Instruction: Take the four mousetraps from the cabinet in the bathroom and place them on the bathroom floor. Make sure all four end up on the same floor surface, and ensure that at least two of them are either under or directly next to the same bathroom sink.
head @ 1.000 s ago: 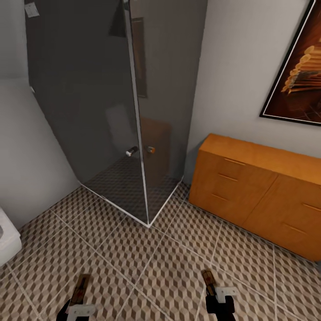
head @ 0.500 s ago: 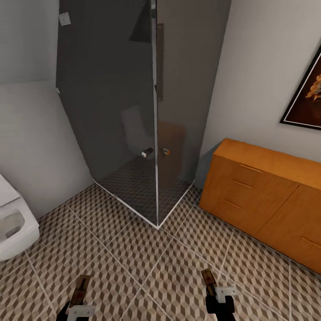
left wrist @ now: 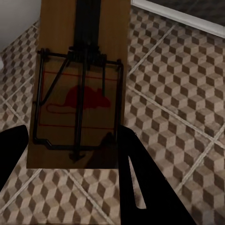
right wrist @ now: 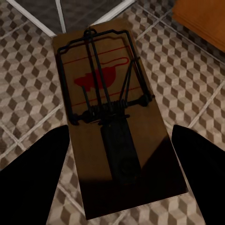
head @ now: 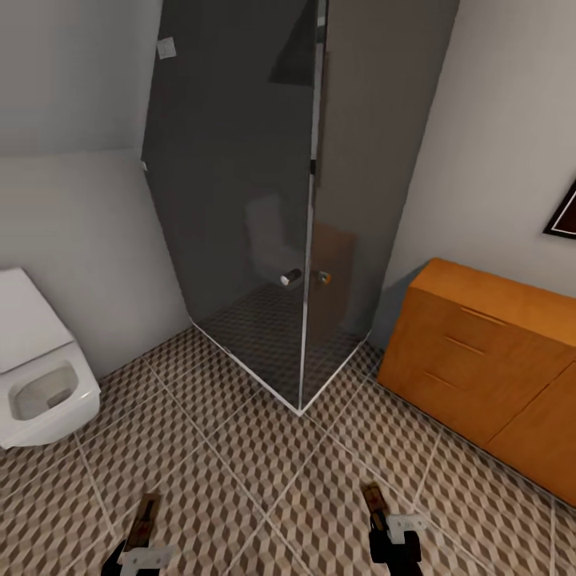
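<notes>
Each of my grippers carries a mousetrap above the cube-patterned bathroom floor. In the left wrist view a tan mousetrap with dark wire and a red mouse print sits between the black fingers of the left gripper. The right gripper is shut on a second mousetrap, seen from above in the right wrist view with its wire bar and red mark. The orange-brown cabinet stands at the right against the wall, its drawers closed. The sink is out of view.
A dark glass shower enclosure with a chrome-edged corner stands straight ahead. A white wall-hung toilet is at the left. A framed picture's corner shows on the right wall. Tiled floor runs between the toilet, the shower and the cabinet.
The whole view has swung left: the shower and cabinet slid right in the picture, the toilet came into view, and the framed picture nearly left it. Both grippers keep their mousetraps.
</notes>
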